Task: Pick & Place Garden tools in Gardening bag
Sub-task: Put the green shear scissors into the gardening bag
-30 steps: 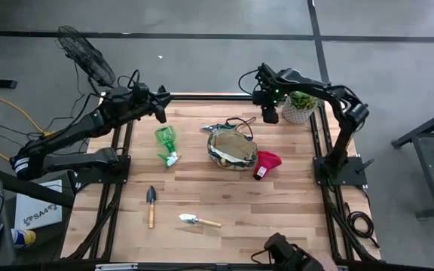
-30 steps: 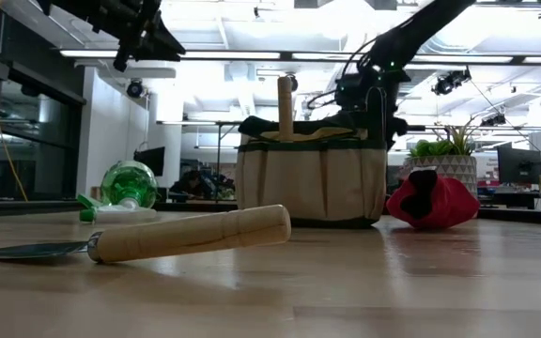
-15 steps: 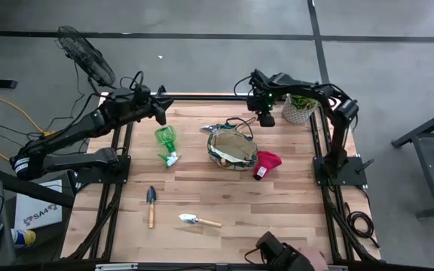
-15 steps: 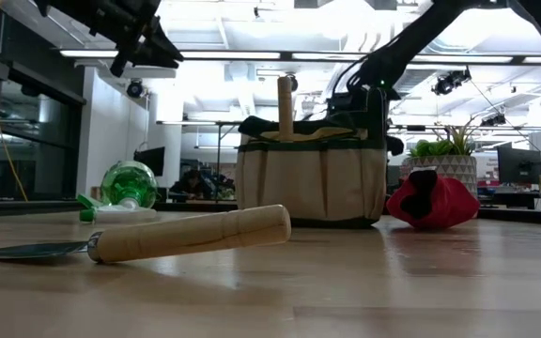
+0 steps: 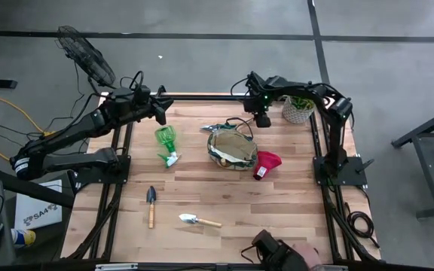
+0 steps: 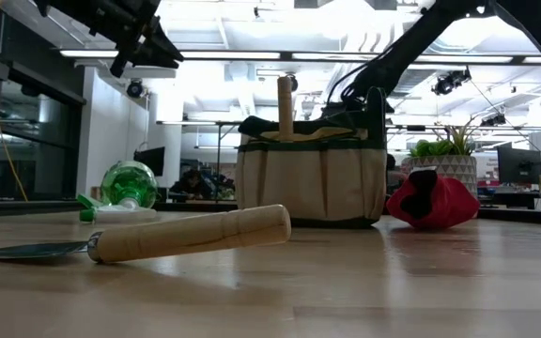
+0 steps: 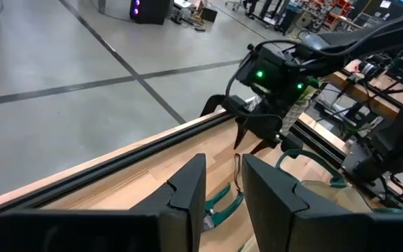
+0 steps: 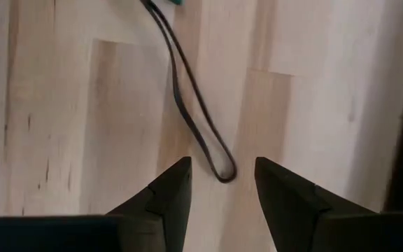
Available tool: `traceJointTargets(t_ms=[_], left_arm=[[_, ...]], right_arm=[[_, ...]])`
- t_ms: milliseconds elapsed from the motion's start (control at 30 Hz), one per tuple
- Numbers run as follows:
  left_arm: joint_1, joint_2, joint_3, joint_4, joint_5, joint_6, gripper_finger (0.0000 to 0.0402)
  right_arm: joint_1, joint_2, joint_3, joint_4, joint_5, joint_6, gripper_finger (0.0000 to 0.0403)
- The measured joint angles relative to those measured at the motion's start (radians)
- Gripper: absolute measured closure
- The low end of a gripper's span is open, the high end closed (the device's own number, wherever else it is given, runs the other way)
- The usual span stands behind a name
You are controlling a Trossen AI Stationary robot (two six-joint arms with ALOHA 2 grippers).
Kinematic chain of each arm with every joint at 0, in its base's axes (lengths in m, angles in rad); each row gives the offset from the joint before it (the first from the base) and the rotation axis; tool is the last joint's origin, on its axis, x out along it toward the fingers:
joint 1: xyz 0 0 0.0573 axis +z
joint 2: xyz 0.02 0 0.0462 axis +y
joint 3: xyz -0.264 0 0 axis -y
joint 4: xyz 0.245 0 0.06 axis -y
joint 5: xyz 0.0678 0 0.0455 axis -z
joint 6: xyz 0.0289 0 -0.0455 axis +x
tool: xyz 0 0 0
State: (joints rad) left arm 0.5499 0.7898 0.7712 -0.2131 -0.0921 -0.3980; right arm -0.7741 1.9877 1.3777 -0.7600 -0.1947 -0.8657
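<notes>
Around the bag the path is narrow: the spray bottle lies to its left, the red item touches its right, and the plant pot blocks the far right corner.

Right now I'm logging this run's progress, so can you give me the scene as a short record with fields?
gardening bag: mid-table, one wooden handle sticking up from it
spray bottle: lying on the table left of the bag
red item: lying against the bag's right side
trowels: dark trowel and pale trowel lying on the near half of the table
left tool: open, raised over the far left edge
right tool: open, above the thin cord loop of the green-handled pruners behind the bag
</notes>
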Motion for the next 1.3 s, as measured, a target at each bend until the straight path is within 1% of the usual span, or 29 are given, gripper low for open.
traceJointTargets(t_ms=[100,700,833,1067,1100,1300], left_arm=[[0.000,0.000,0.000,0.000,0.008,0.000,0.0312],[0.000,0.000,0.000,-0.031,0.027,-0.003,0.0312],[0.000,0.000,0.000,-0.031,0.026,-0.003,0.0312],[0.000,0.000,0.000,-0.030,0.031,-0.002,0.0312],[0.000,0.000,0.000,-0.030,0.031,-0.002,0.0312],[0.000,0.000,0.000,-0.027,0.032,-0.003,0.0312]], right_arm=[[0.000,0.016,0.000,-0.009,-0.028,0.005,0.0254],[-0.002,0.080,0.005,-0.025,-0.043,0.038,0.0257],[-0.001,0.083,0.004,-0.026,-0.020,0.071,0.0286],[-0.001,0.085,0.004,-0.018,0.016,0.135,0.0383],[-0.002,0.085,0.004,-0.018,0.020,0.145,0.0391],[0.002,0.047,-0.005,-0.059,0.055,0.228,0.0399]])
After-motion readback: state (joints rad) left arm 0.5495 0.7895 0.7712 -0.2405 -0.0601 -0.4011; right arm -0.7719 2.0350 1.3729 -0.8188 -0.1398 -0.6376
